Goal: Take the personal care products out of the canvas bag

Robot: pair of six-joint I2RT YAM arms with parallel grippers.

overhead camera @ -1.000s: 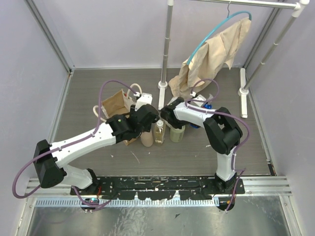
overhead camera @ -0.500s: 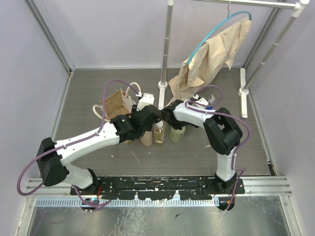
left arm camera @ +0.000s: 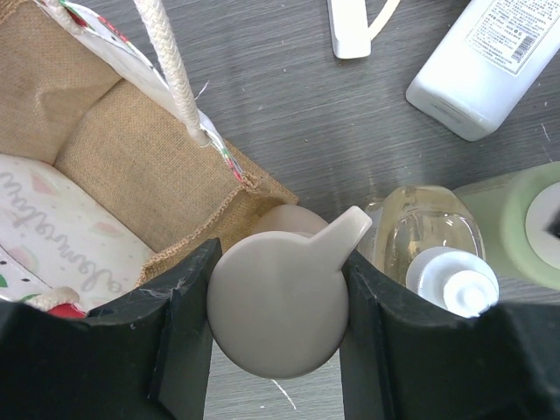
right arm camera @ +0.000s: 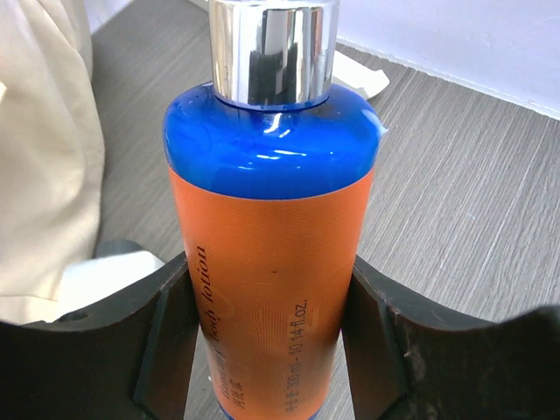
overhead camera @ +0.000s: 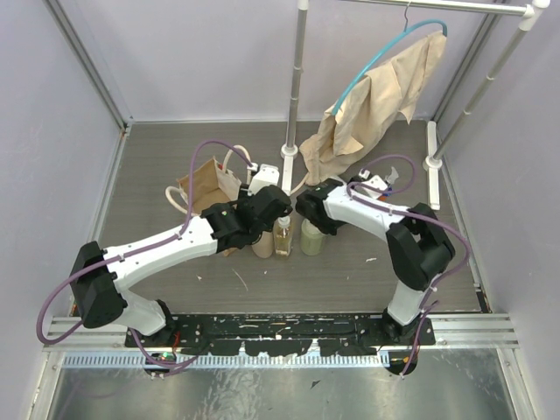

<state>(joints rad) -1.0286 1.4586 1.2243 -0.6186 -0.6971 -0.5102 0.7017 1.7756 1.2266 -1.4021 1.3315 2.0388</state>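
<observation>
Four bottles stand or lie by the coarse jute bag (left arm camera: 114, 149) with cream rope handles and a printed lining: a matte tan bottle (left arm camera: 280, 302) with a round spouted cap just beside the bag's corner, a clear amber bottle (left arm camera: 433, 232) and a pale green bottle (left arm camera: 516, 223) in a row next to it, and a flat white bottle (left arm camera: 486, 61) lying behind them on the grey wood-grain table (left arm camera: 289, 114). Left gripper (left arm camera: 278, 328) is partly open, clamped on both sides of the tan cap. Right gripper (right arm camera: 271, 350) is likewise clamped on a glossy blue bottle (right arm camera: 271, 157) with an orange label and chrome cap, near the beige cloth (right arm camera: 44, 131).
</observation>
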